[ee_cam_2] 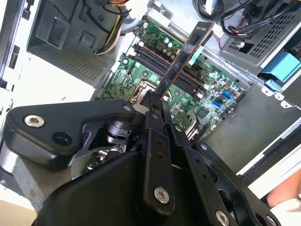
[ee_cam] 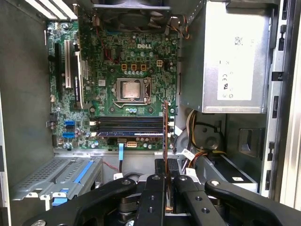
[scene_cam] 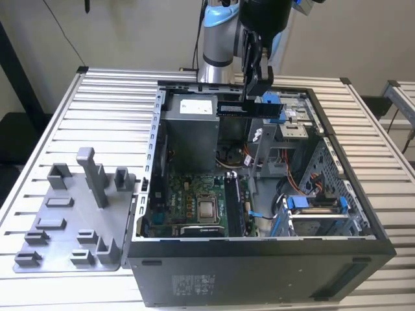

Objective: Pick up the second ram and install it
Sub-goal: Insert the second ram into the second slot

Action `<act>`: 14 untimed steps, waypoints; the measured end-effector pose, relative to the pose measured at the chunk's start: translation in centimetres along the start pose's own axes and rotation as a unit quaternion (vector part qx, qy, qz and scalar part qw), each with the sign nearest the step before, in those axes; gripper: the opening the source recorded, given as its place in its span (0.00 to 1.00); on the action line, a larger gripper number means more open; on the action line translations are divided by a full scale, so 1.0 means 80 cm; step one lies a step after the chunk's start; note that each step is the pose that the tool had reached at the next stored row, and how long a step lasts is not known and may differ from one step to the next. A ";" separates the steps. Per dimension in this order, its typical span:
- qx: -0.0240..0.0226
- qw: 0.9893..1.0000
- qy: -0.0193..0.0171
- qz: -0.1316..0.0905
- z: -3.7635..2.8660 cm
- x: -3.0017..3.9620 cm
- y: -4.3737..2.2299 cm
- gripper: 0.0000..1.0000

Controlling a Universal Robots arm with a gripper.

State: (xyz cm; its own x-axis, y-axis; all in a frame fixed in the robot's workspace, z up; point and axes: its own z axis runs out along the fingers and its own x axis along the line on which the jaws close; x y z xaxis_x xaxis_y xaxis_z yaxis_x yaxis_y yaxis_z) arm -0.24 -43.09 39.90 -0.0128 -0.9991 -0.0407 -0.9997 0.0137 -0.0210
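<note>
1. In the exterior view the gripper (scene_cam: 251, 98) hangs over the far part of the open computer case (scene_cam: 259, 262), toward the case's 12 o'clock. The arm above it is cut off by the frame edge.
2. The jaws are pinched narrow on the second ram (scene_cam: 232, 108). It lies level in the air above the case's rim, with its free end pointing to 9 o'clock. Its other end shows to the right of the gripper, in front of a blue bracket (scene_cam: 270, 105).
3. In the first wrist view the ram shows edge-on as a thin strip, but the second shows one face with its chips at a slant.
4. In the first wrist view the strip hangs over the motherboard (ee_cam: 117, 61), crosswise to the black slots (ee_cam: 131, 127) beneath it.
5. Whether any slot already holds a stick is hard to tell.
6. The gripper's black linkage hides the near part of the case in both wrist views.
7. A grey fixture plate (scene_cam: 65, 220) lies on the slatted worktop (scene_cam: 110, 91), just beside the case at its 9 o'clock.
</note>
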 end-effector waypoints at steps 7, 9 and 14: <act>0.000 1.000 0.000 0.007 0.0004 0.0000 0.0000 0.14; 0.001 1.000 0.000 0.013 0.0005 0.0000 0.0000 0.14; 0.002 0.999 0.001 0.038 0.0012 0.0001 0.0001 0.14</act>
State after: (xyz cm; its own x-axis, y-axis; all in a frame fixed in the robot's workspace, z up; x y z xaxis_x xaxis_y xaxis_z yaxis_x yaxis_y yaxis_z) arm -0.24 -43.09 39.81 -0.0890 -0.9952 -0.0407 -0.9957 0.0899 -0.0209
